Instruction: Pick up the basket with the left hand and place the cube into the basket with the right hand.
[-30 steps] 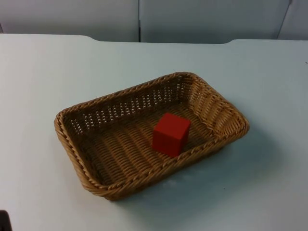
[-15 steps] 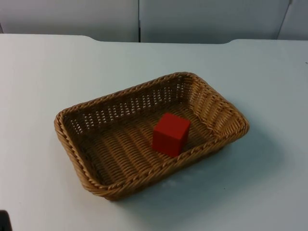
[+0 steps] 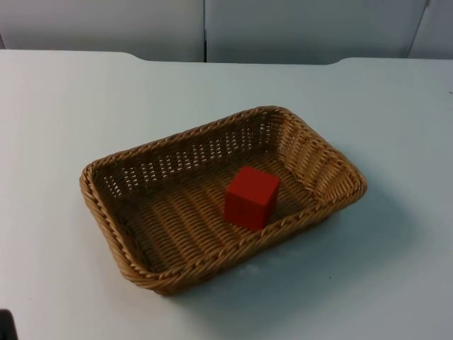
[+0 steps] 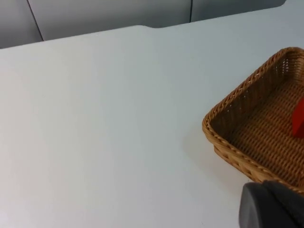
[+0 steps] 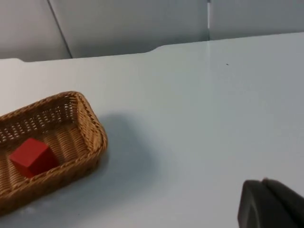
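Basket [image 3: 177, 152]: on table [image 3: 64, 113], mid-table, wall [image 3: 297, 28] at 12 o'clock. Cube [image 3: 251, 197]: inside basket, toward its 3 o'clock end.

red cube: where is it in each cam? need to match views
Top view: red cube on the basket floor, close to the near long rim.
Left wrist view: a red sliver cut by the picture's edge, inside the basket.
Right wrist view: cube inside the basket.
Shared landmark: the wicker basket.

Basket [image 4: 247, 128] is cut off by the left wrist frame edge, cube [image 4: 299, 121] reduced to a red sliver. In the right wrist view, basket [image 5: 90, 128] is cut at the edge. Finger spacing of both grippers cannot be judged.
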